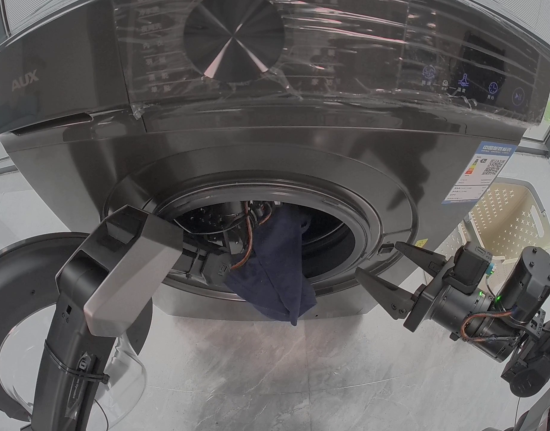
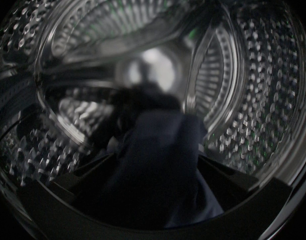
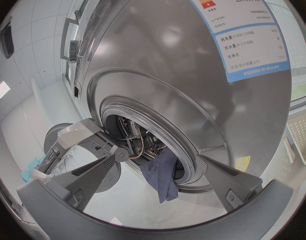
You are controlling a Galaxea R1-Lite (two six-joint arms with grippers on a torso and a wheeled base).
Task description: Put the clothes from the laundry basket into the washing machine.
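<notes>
The washing machine (image 1: 275,145) stands with its round opening facing me. A dark navy garment (image 1: 275,270) hangs half out over the lower rim of the opening, also seen as the garment (image 3: 161,177). My left arm reaches into the drum (image 2: 266,84); the left gripper (image 2: 156,155) is open, and the navy garment (image 2: 166,157) lies between its spread fingers. My right gripper (image 1: 380,258) hangs open and holds nothing, just right of the opening and clear of the cloth; its own view shows the gripper (image 3: 154,157) facing the opening.
The machine's door (image 1: 17,294) is swung open to the left, low by my left arm. A cream perforated laundry basket (image 1: 514,216) stands on the floor to the right of the machine, behind my right arm. Pale tiled floor (image 1: 323,366) lies in front.
</notes>
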